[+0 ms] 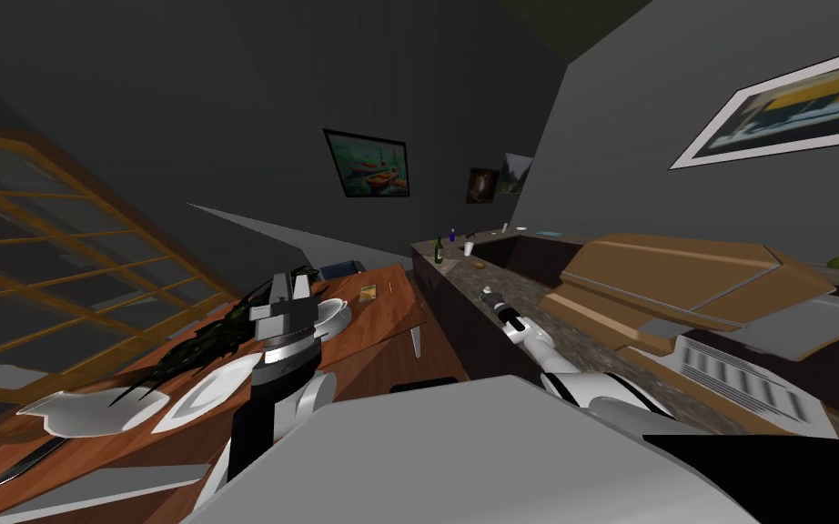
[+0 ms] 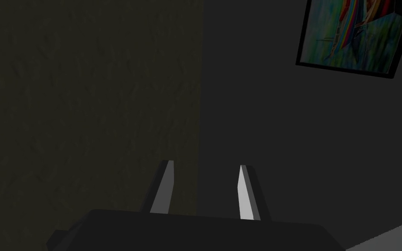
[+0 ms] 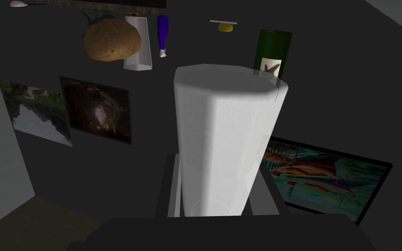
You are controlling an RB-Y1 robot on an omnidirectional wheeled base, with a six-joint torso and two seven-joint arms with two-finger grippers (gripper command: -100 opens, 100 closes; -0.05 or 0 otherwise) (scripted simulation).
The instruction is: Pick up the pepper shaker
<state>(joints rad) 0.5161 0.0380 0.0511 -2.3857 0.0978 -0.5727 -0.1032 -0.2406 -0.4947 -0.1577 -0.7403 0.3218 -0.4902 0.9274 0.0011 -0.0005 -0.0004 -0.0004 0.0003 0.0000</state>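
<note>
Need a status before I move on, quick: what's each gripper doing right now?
Left gripper: open, holding nothing.
Right gripper: shut on the white pepper shaker.

The pepper shaker [image 3: 226, 139] is white and matt, with a faintly grainy, frosted surface on flat facets. Beyond it the potato [image 3: 112, 40] looks rough and dull brown, and the dark green bottle [image 3: 274, 52] is smooth, with a pale, paper-like label. On the left, the table [image 1: 390, 309] is reddish wood with a soft sheen. On the right, the counter [image 1: 609, 364] is speckled like stone.
</note>
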